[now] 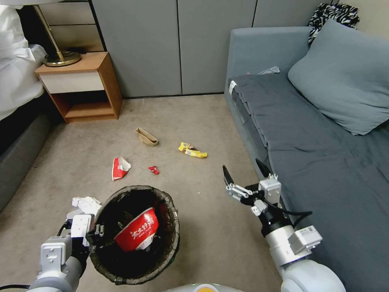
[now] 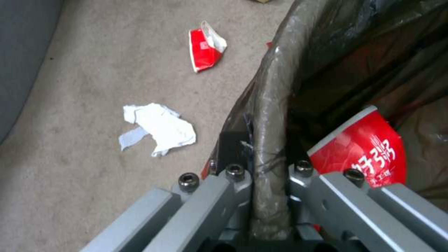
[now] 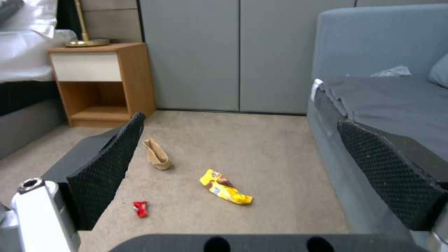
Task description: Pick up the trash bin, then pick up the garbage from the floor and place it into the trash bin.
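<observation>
The trash bin, lined with a dark bag, sits low in the head view, just in front of my base. My left gripper is shut on its near-left rim. A red instant-noodle bowl lies inside it. On the carpet beyond lies the garbage: a red-and-white packet, a small red scrap, a brown paper bag, a yellow wrapper and crumpled white paper. My right gripper hovers open beside the sofa, its jaws spread wide. The yellow wrapper lies ahead of it.
A grey sofa with a pillow runs along the right. A wooden nightstand with a brass lamp base stands at the back left, next to a bed. Grey cabinet doors close off the far side.
</observation>
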You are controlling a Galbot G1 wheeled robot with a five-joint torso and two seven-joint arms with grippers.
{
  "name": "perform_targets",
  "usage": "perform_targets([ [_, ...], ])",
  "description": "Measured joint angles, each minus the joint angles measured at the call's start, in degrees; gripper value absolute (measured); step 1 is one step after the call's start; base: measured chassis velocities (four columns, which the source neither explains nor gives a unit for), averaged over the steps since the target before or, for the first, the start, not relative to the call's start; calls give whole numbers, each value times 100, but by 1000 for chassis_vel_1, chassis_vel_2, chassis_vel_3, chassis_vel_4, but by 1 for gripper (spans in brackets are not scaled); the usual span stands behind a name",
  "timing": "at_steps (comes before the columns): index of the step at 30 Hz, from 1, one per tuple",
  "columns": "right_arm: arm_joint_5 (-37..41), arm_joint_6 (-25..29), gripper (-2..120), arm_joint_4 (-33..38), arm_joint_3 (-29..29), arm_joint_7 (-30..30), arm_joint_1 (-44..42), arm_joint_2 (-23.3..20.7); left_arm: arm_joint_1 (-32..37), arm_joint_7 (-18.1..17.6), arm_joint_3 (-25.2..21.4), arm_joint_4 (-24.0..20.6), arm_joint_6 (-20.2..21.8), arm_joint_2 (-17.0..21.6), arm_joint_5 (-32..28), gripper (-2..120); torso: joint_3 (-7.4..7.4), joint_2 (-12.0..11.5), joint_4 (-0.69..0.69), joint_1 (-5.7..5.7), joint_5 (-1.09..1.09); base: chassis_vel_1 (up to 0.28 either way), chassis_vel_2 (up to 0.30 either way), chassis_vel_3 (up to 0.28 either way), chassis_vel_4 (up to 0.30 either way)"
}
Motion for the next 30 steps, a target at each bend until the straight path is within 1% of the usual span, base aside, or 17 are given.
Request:
perform_targets([
  [9,-4,75,100,-137,195,-18,-93,40,-17,135,-84,0,-27,-74,153,1,0,0,1,0,0,0,0,0,0],
  [15,9,158,100,-185,251,-30,-179,94,-44,132,-81,0,-28,-41,130,1,0,0,1,-1,0,-50,47,51,-53],
  [30,-4,263,100,-240,214,-43,-283,110,-49,111,-33,0,-27,13,110,1,0,0,0,0,1,-179,177,183,-171],
])
